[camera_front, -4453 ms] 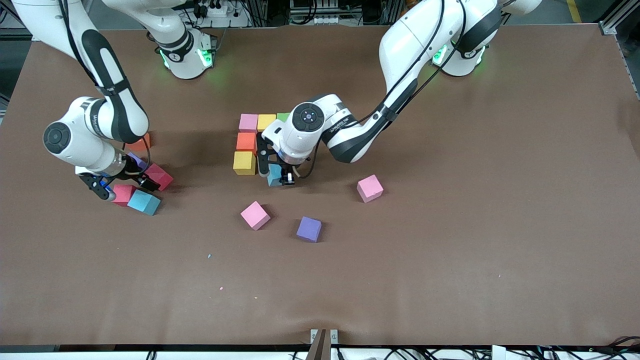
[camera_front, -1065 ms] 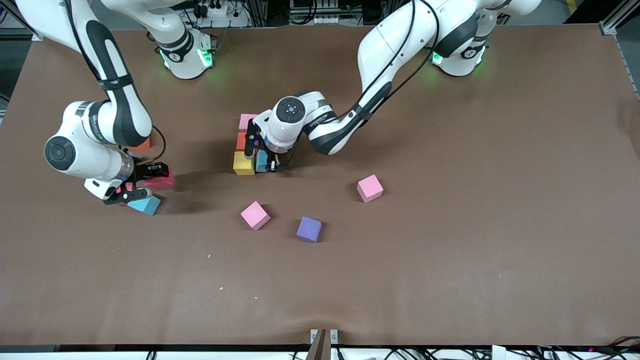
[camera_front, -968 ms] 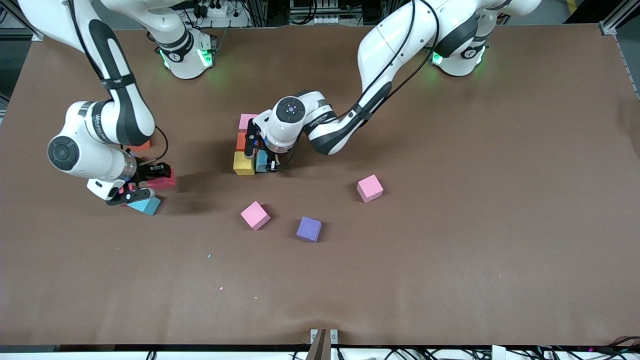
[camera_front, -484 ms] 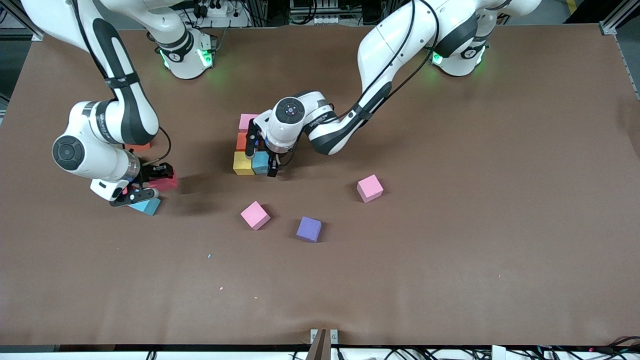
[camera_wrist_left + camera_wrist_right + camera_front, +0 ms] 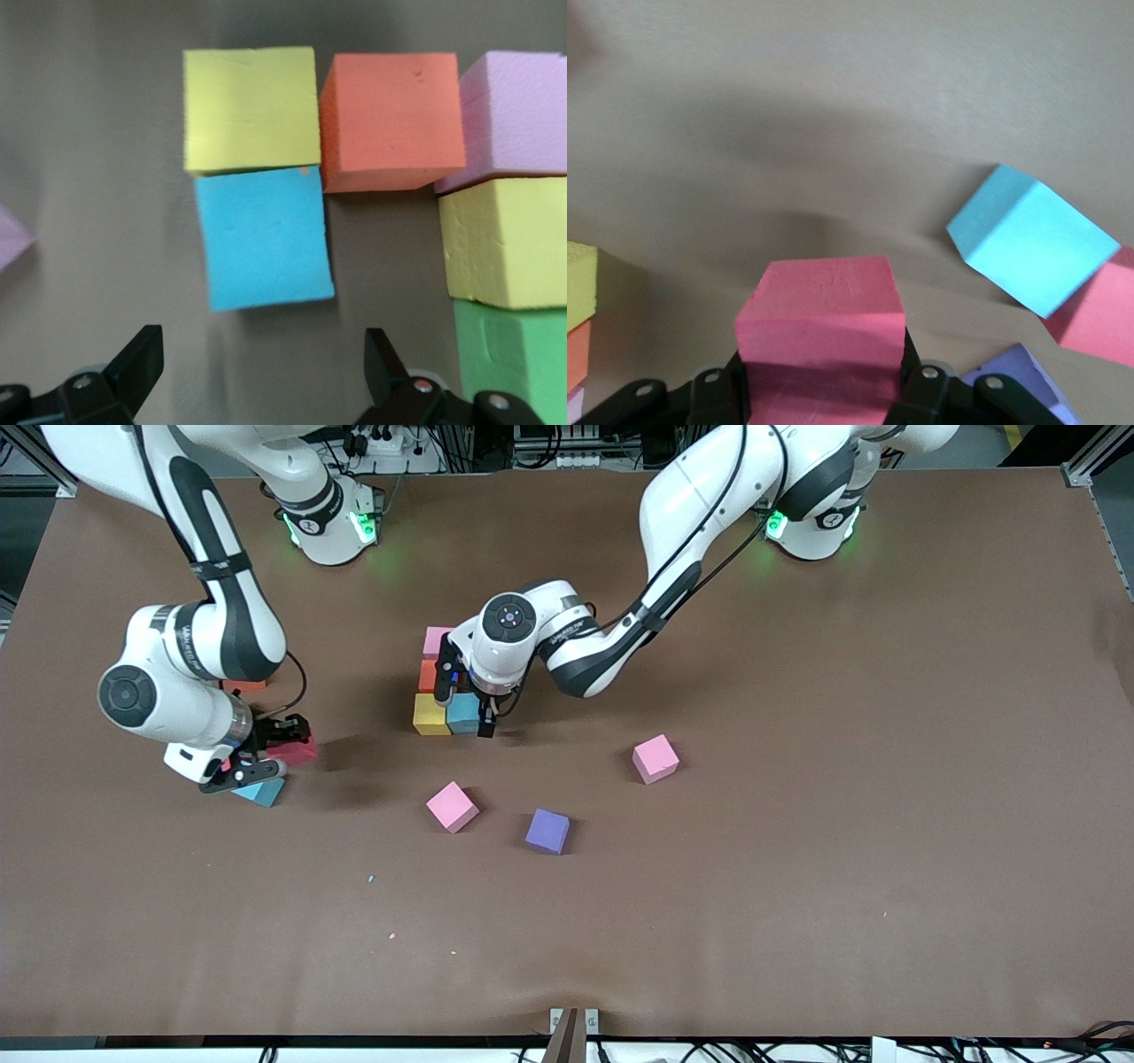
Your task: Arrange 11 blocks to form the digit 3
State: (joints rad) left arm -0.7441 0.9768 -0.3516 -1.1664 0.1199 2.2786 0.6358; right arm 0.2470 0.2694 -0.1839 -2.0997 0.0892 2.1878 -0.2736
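Note:
Part of the digit 3 lies mid-table: pink (image 5: 436, 640), orange (image 5: 431, 676) and yellow (image 5: 431, 715) blocks in a line, with the light blue block (image 5: 462, 713) beside the yellow one. The left wrist view also shows a second yellow block (image 5: 505, 239) and a green one (image 5: 514, 354) next to the pink block (image 5: 523, 115). My left gripper (image 5: 465, 700) hovers open over the light blue block (image 5: 264, 239), not touching it. My right gripper (image 5: 275, 755) is shut on a red block (image 5: 819, 310), well above the table at the right arm's end.
Loose blocks lie nearer the front camera: pink (image 5: 452, 806), purple (image 5: 547, 831) and another pink (image 5: 656, 758). Under the right gripper sit a light blue block (image 5: 261, 791), a red one (image 5: 1099, 314) and a purple one (image 5: 1019, 381). An orange block (image 5: 244, 685) peeks out beneath the right arm.
The left gripper opened and let go of the light blue block beside the yellow one. The right gripper carried its red block slightly toward the table's middle.

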